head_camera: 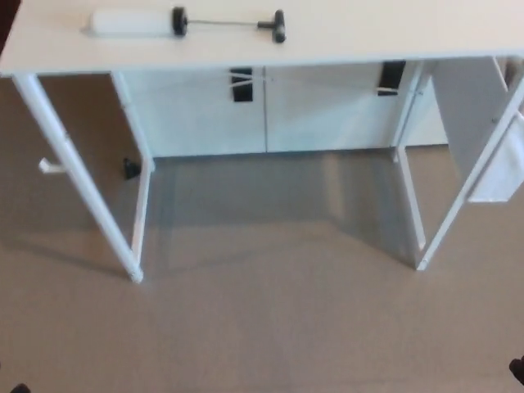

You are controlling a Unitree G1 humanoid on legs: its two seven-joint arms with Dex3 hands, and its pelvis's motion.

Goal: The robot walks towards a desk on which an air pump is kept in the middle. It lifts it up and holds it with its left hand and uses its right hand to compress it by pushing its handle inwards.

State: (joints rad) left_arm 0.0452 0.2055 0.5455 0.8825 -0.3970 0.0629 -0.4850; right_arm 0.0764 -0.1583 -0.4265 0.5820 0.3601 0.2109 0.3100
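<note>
Air pump (184, 23) flat on desk (393, 33); desk edges cropped.

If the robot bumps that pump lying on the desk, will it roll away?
Probably a little. The air pump lies on its side on the desk, and its white barrel looks round. Its black crosswise handle would likely stop it. The thin rod looks pulled out, so it may slide inward when pushed.

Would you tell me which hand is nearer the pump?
Left, seemingly. The left hand is a sliver at bottom left corner, the right hand at bottom right; the pump lies ahead on the desk, left of centre.
</note>
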